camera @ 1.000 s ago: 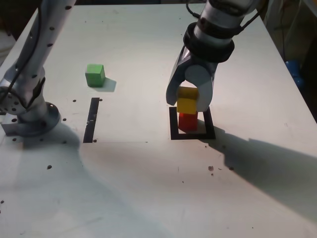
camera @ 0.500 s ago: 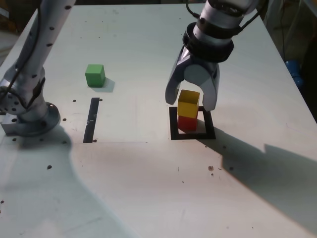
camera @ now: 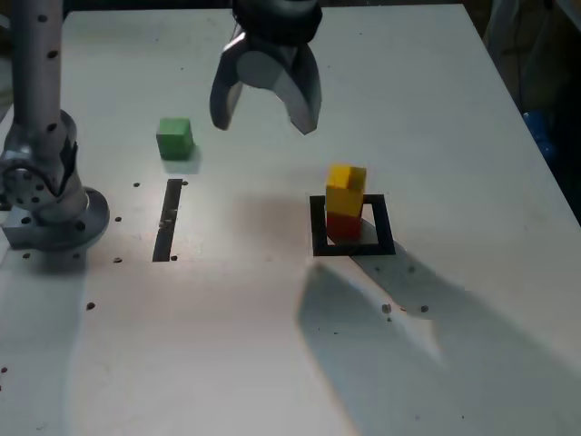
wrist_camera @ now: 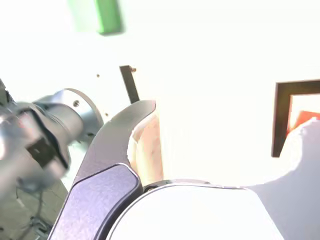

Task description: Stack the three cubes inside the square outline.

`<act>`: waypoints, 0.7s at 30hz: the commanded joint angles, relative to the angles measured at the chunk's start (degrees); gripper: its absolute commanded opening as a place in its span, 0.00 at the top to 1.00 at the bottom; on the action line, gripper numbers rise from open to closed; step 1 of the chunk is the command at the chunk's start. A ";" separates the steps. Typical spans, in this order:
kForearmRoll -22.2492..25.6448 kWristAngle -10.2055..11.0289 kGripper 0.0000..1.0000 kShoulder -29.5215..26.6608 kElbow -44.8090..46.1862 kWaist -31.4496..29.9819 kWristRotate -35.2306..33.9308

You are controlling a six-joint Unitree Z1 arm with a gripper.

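Observation:
The yellow cube [camera: 345, 188] sits on the red cube [camera: 342, 224] inside the black square outline [camera: 354, 248], a little askew. The green cube [camera: 174, 138] lies alone on the table at the exterior view's left. My gripper [camera: 264, 118] hangs open and empty above the table, between the green cube and the stack, nearer the far edge. In the wrist view a grey finger [wrist_camera: 115, 150] fills the foreground, with the blurred green cube [wrist_camera: 95, 15], a corner of the square outline [wrist_camera: 282, 115] and a bit of the red cube [wrist_camera: 305, 120] beyond it.
A narrow black strip [camera: 168, 220] lies below the green cube. The arm's round base [camera: 54, 213] stands at the exterior view's left edge. A blue object [camera: 537, 127] sits past the table's right edge. Small dark specks dot the white table [camera: 272, 345].
The gripper opened, let go of the yellow cube on the red one, then rose and swung toward the exterior view's left and far side. The stack stayed in place.

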 commanded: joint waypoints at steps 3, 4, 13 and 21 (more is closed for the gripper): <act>-3.11 1.84 0.00 -4.07 6.21 4.15 4.47; -4.00 2.23 0.00 -5.00 7.69 5.31 5.46; -13.02 5.38 0.01 -10.88 20.05 17.65 15.18; -21.23 6.83 0.01 -11.07 27.72 26.95 20.32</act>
